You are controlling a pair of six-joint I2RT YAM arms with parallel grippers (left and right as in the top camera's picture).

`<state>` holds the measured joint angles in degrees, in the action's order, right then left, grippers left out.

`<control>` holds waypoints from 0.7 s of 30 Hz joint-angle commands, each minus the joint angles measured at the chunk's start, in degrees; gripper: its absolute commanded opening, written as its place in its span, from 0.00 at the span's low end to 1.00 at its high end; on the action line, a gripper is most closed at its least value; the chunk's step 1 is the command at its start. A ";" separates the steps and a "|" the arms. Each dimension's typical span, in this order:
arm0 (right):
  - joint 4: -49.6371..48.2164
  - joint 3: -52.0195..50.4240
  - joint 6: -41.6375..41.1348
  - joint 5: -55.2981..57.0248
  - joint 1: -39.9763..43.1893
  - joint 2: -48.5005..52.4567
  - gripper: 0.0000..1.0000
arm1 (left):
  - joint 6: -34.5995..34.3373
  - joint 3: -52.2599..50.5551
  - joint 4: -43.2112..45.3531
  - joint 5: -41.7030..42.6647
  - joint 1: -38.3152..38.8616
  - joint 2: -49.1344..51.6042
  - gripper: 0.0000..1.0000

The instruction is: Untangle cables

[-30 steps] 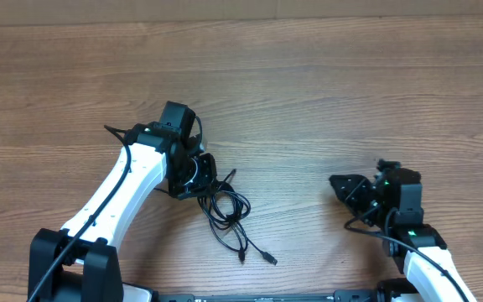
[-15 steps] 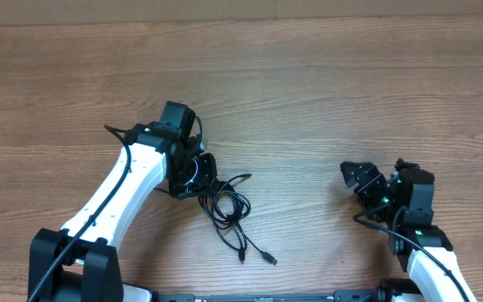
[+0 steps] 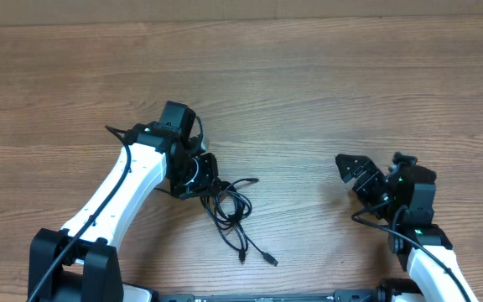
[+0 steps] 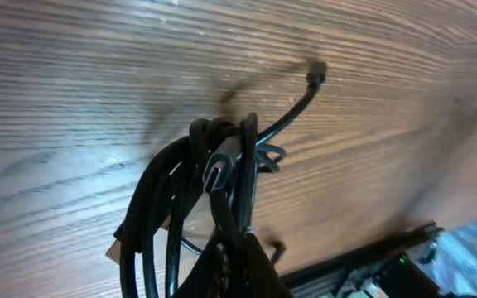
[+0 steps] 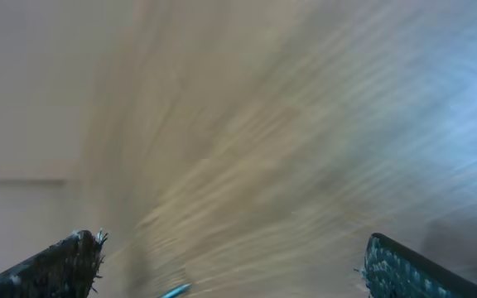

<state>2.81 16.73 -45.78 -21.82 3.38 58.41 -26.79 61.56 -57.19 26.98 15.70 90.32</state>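
Sprawling cables [image 3: 227, 206] on wood-grain tabletop [image 3: 325, 92]

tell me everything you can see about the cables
The cables are thin, black, rubbery-looking cords, looped together in one small tangle on the wooden table. One end of the bundle is pinched in the left gripper, whose fingers are shut on several strands. Two strands trail toward the table's near edge, ending in small plugs. Another short end sticks out away from the gripper.
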 commanded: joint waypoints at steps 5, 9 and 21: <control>1.33 0.22 -2.40 2.82 0.24 4.07 1.00 | 0.59 0.44 0.94 4.37 -0.26 -0.44 0.04; -1.68 0.24 -2.38 -0.61 0.24 4.07 1.00 | 0.63 0.44 1.84 4.35 -0.24 -0.44 0.04; -11.41 0.22 1.36 -14.99 0.24 4.07 1.00 | 0.50 0.44 3.76 4.42 -0.24 -0.44 0.04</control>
<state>-7.79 16.73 -47.40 -31.62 3.38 62.43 -26.79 61.56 -53.65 29.82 15.70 90.32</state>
